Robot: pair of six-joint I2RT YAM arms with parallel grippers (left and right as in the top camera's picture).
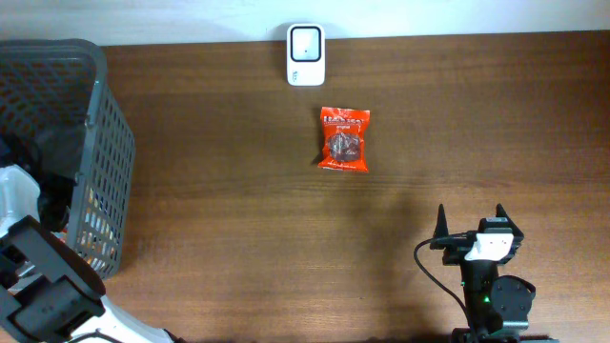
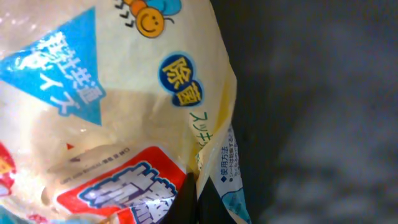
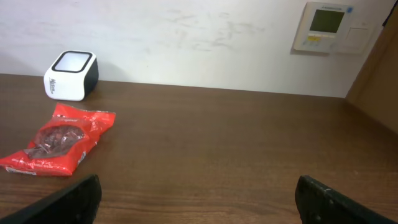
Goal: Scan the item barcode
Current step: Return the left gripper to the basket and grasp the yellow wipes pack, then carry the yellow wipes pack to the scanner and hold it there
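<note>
Film of a cream plastic pack (image 2: pixel 112 112) right up against the left wrist camera, filling most of that view: blue triangle with white Japanese lettering, a smiling yellow bee at the top, a red and blue label lower down. Left fingers (image 2: pixel 193 200) closed tight, seen only as one dark wedge at the bottom edge, tip against a crease of the pack. Film pinched between the fingertips. Beyond the pack's right edge, only dark blur.

From overhead, left arm (image 1: pixel 43 286) at the near left corner, bent over a grey mesh basket (image 1: pixel 107 143), its fingers out of sight in that view.

Right fingers (image 1: pixel 472 233) spread wide and holding nothing, low over the near right part of the wooden counter (image 1: pixel 219 191), pointing toward the far edge. Well ahead of them and off to their left, a red snack bag (image 3: pixel 57 138) flat on the counter, dark contents showing through its window, touched by no fingers. Just behind the bag, near but apart, a white scanner (image 3: pixel 71 74) with a dark-rimmed pale top face, standing at the counter's far edge against the white wall (image 3: pixel 186 37). Farther right on that wall, a pale control panel (image 3: pixel 328 26) with a small greenish display.
</note>
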